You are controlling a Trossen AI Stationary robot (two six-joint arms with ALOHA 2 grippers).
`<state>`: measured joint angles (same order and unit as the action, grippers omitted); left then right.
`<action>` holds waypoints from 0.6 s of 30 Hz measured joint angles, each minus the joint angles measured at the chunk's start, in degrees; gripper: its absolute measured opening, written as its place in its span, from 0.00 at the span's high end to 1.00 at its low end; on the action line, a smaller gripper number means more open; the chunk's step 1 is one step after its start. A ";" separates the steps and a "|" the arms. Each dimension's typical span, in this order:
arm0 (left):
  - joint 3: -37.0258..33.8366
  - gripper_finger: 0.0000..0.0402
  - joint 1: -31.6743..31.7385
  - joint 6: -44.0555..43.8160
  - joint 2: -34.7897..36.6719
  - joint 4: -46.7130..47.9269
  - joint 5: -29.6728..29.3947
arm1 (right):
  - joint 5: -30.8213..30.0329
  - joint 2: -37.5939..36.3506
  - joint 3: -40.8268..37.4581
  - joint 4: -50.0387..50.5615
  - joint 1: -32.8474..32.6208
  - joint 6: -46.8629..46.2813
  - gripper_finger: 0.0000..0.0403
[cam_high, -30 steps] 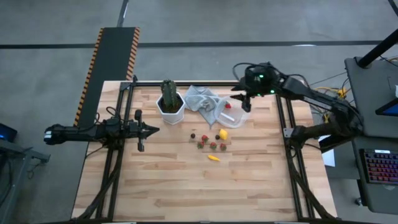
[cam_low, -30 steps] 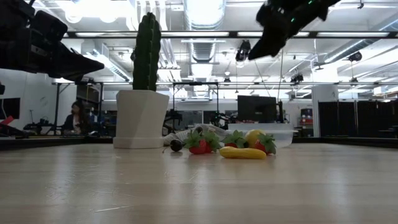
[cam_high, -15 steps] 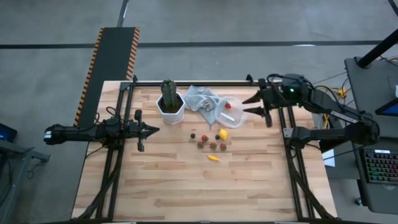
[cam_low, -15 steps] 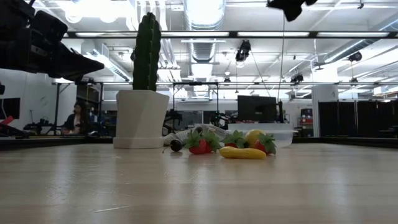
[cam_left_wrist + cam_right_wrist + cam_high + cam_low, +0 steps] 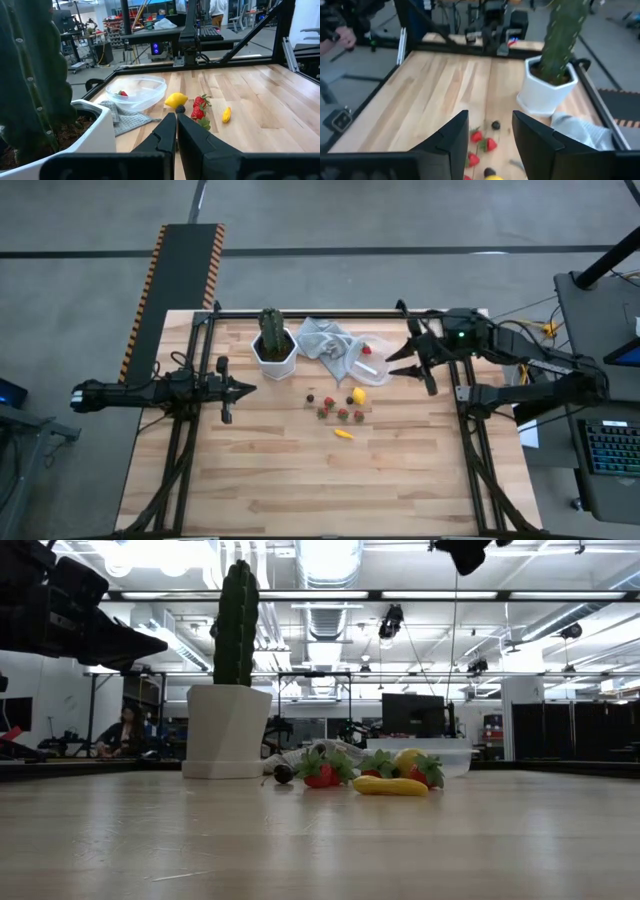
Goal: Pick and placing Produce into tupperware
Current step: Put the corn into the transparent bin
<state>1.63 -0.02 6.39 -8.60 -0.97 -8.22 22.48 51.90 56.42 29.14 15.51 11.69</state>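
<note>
The tupperware (image 5: 375,363) is a see-through round tub on the table beside the grey cloth (image 5: 328,340). One red strawberry (image 5: 367,350) lies in it. The other produce lies loose on the wood: a lemon (image 5: 358,395), strawberries (image 5: 343,415), dark pieces (image 5: 310,398) and a small yellow-orange piece (image 5: 343,434). My right gripper (image 5: 402,361) hangs open and bare in the air at the tub's right side, its fingers (image 5: 457,132) pointing over the produce toward the cactus pot. My left gripper (image 5: 246,389) waits shut at the table's left.
A tall cactus in a white hexagonal pot (image 5: 274,357) stands at the far side, left of the cloth. The black frame rails (image 5: 455,380) run along the table's sides. Bare wood (image 5: 330,480) spreads over the near half. A person (image 5: 122,728) sits in the room behind.
My right gripper has drawn back from over the tupperware's far side toward the table's right edge, swung a little toward the near edge, risen, and tipped closer to level. It stays open. The produce and the tub have not moved.
</note>
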 joint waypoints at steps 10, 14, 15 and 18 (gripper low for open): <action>0.00 1.00 0.00 0.00 0.00 -0.07 0.00 | -0.09 6.43 0.38 -1.58 -5.21 4.75 0.51; 0.00 1.00 -0.01 0.00 0.00 -0.07 0.00 | -5.19 7.81 0.63 -1.33 -8.97 7.55 0.47; 0.00 1.00 -0.02 0.00 0.00 -0.07 0.00 | -7.01 8.01 0.80 -1.00 -9.84 8.38 0.47; 0.00 1.00 0.00 0.00 0.00 -0.05 0.00 | -11.03 8.46 1.31 -0.99 -12.32 10.37 0.45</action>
<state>1.63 -0.02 6.39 -8.60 -1.03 -8.23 11.45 60.36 57.73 28.14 3.19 22.06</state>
